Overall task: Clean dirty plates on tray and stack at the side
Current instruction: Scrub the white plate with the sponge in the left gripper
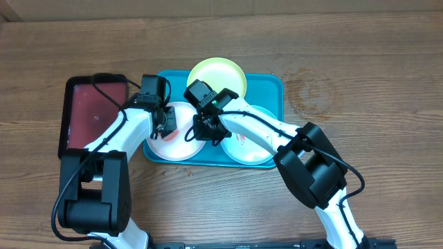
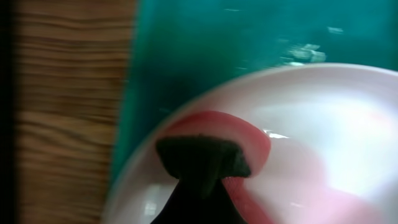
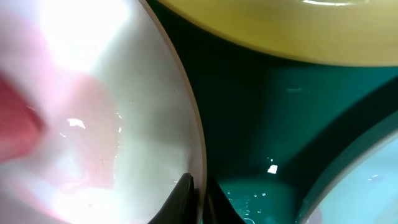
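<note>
One white plate (image 1: 176,146), tipping risk.
Clenched left gripper (image 2: 202,155) is holding a red sponge against the plate; right gripper (image 3: 198,186) is pinching the rim.

tray (image 1: 271,86): turquoise-blue, rectangular, rounded corners, raised rim; flat on the wooden tabletop (image 1: 374,55); droplets on its floor.
white plate (image 1: 177,147): left part of the tray, right way up; pink-red sponge inside, toward its left edge.
yellow-green plate (image 1: 225,70): middle of the tray's far side, reaching out past the far rim; no smear visible.
pale mint plate (image 1: 246,149): right part of the tray, just beside the white plate; small reddish mark inside.
</note>
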{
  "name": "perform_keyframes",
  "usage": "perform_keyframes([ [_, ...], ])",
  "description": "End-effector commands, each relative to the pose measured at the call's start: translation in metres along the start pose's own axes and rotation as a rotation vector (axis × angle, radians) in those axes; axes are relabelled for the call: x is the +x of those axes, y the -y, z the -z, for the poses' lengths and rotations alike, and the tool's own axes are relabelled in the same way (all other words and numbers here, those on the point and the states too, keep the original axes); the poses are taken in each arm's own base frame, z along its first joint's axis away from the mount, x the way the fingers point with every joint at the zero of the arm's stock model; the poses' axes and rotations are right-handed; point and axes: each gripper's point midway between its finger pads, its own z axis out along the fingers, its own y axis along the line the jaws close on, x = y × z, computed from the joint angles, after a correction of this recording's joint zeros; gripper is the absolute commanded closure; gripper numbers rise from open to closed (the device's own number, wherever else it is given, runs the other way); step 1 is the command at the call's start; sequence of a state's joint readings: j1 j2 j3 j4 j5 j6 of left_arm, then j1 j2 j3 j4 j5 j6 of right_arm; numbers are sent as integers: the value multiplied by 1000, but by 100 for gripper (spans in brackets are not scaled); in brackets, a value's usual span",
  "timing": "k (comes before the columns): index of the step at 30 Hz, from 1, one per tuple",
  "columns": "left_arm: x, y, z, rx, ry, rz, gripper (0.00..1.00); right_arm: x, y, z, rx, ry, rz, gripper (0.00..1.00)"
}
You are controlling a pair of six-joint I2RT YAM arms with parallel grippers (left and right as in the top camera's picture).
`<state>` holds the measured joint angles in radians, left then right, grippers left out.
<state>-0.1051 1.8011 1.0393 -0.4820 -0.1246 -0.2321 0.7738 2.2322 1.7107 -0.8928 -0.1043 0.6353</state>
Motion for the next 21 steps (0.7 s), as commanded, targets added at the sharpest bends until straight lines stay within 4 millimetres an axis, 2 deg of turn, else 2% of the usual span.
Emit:
perform_keyframes([
  [1,-4,-62,5,-354,50,5,96,4,1,-2,8,-12,16,94],
  [3,-12,-72,12,-417,78,7,96,4,2,-2,9,-13,16,94],
  [6,-17,-65,17,-384,85,9,96,4,2,-2,9,-12,16,94],
  [9,-13,-39,14,-238,42,0,96,4,2,-2,9,-12,16,94],
  [12,2,8,10,32,-42,-3,96,3,1,-2,6,-10,16,94],
  [13,14,42,15,233,-104,0,96,3,0,-2,4,-8,16,94],
  [15,24,66,23,387,-154,4,96,2,0,-2,1,-4,17,94],
  [17,31,76,28,446,-190,7,96,1,-1,-2,-1,-2,17,94],
  [21,46,73,30,433,-251,10,96,1,-1,-2,-1,-1,17,94],
])
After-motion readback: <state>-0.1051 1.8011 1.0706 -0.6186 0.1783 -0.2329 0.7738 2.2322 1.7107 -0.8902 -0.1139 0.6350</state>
